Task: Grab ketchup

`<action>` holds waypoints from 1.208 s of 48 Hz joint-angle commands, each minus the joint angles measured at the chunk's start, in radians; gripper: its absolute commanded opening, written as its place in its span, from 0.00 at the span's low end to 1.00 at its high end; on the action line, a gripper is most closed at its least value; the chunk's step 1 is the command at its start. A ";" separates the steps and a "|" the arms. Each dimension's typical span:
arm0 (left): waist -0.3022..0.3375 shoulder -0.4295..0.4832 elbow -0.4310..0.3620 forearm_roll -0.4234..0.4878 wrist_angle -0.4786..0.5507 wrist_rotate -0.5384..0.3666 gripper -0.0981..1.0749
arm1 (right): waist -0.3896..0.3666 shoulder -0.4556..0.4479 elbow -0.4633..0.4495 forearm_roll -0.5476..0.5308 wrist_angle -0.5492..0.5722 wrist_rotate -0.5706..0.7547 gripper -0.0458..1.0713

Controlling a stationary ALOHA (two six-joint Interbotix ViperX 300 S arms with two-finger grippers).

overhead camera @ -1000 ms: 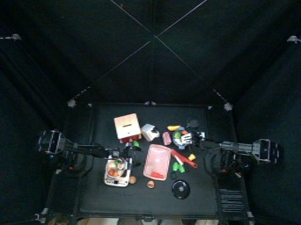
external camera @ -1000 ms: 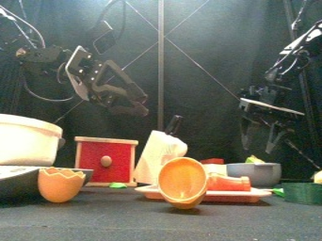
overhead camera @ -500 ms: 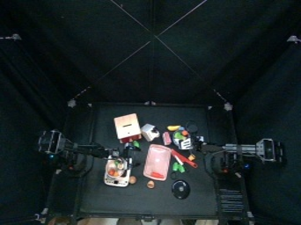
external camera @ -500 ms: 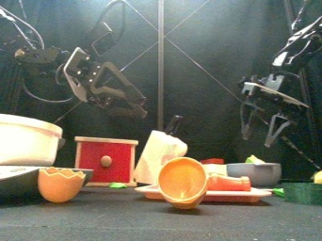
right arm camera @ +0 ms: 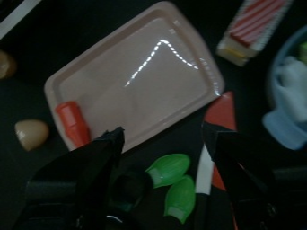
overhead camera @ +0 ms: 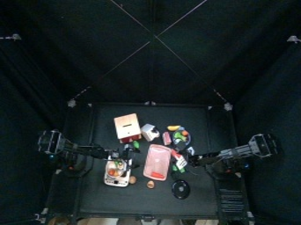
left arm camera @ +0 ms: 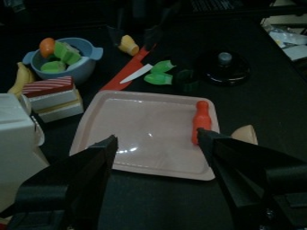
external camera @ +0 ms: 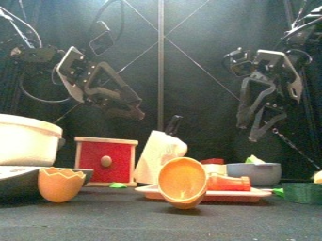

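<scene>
The ketchup (left arm camera: 202, 121) is a small red bottle lying flat on a pink tray (left arm camera: 138, 135). It also shows at the tray's corner (right arm camera: 72, 124) and low behind an orange cup (external camera: 229, 184). My right gripper (right arm camera: 162, 166) hangs open above the tray's edge, up on the right (external camera: 268, 102), with nothing between its jaws. My left gripper (left arm camera: 162, 171) is open too and holds nothing. It hovers over the tray's near side, high on the left (external camera: 104, 85).
A red drawer box (external camera: 105, 160) and a white carton (external camera: 160, 155) stand at the back, a white bowl (external camera: 25, 139) and an eggshell (external camera: 60, 184) nearer the front. Beyond the tray are a blue fruit bowl (left arm camera: 57, 56), a black lid (left arm camera: 222, 67) and green pea pods (right arm camera: 171, 166).
My right arm has swung and its gripper has risen and turned above the tray, still open. The left arm has barely shifted.
</scene>
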 commanded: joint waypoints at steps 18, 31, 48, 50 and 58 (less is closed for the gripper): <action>-0.023 -0.017 -0.014 -0.002 0.040 0.000 0.95 | 0.170 0.293 -0.187 -0.147 -0.041 -0.005 0.92; -0.026 -0.017 -0.015 -0.002 0.040 0.000 0.95 | 0.184 0.405 -0.249 -0.144 -0.040 -0.011 0.92; -0.026 -0.015 -0.014 -0.002 0.041 0.000 0.96 | 0.176 0.446 -0.270 -0.135 -0.031 -0.018 0.92; -0.026 -0.015 -0.012 -0.002 0.040 0.000 0.95 | 0.176 0.448 -0.270 -0.135 -0.032 -0.018 0.92; -0.026 -0.014 -0.012 -0.002 0.040 0.000 0.95 | 0.175 0.451 -0.272 -0.135 -0.034 -0.018 0.92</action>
